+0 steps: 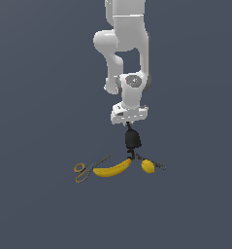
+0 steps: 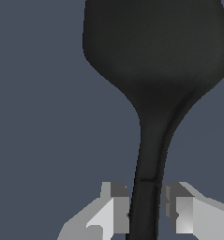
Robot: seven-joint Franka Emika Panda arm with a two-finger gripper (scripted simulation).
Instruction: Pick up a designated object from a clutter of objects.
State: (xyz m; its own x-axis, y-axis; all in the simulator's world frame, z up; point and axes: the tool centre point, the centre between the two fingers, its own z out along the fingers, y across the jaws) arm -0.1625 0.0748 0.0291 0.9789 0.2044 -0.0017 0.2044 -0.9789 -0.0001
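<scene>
- Exterior view: the arm hangs straight down over the worktop [image 1: 35,204], and the black spatula [image 1: 133,140] dangles under the wrist, thin handle uppermost near the hand, blade pointing down toward the clutter.
- Its lower end seems to sit just above or at the banana [image 1: 112,169]; I can't tell whether it has cleared the pile.
- The lemon [image 1: 147,166] lies just beside the banana on the exterior view's right, with the small dark tool [image 1: 157,165] poking out past it. The orange-handled scissors [image 1: 84,171] lie at the exterior view's left end of the banana.
- Wrist view: the jaws [image 2: 145,213] stand narrowly apart, one finger either side of the spatula's handle, pinching it; the wide blade fills the frame beyond.
- My reading: the grasp is made and the right object chosen. What's left is lifting it well clear of the others without it slipping.
</scene>
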